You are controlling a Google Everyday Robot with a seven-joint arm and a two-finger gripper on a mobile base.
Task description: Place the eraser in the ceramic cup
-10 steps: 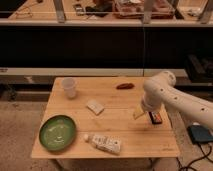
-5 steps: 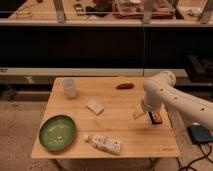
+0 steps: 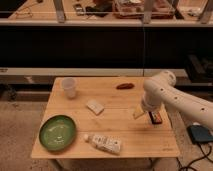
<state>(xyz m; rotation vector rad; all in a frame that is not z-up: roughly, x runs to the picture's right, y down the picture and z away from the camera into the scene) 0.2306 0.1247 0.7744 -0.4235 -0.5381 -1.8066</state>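
Observation:
The eraser (image 3: 155,118), a small dark block with an orange and pale band, lies on the wooden table (image 3: 115,130) near its right edge. My gripper (image 3: 144,113) hangs from the white arm (image 3: 172,95) just left of the eraser, low over the table. The ceramic cup (image 3: 69,87), small and whitish, stands upright at the table's back left, far from the gripper.
A round green plate (image 3: 57,132) sits at the front left. A pale flat block (image 3: 95,106) lies mid-table. A white patterned bottle (image 3: 104,143) lies near the front edge. A small reddish-brown object (image 3: 125,86) lies at the back. A dark shelf stands behind the table.

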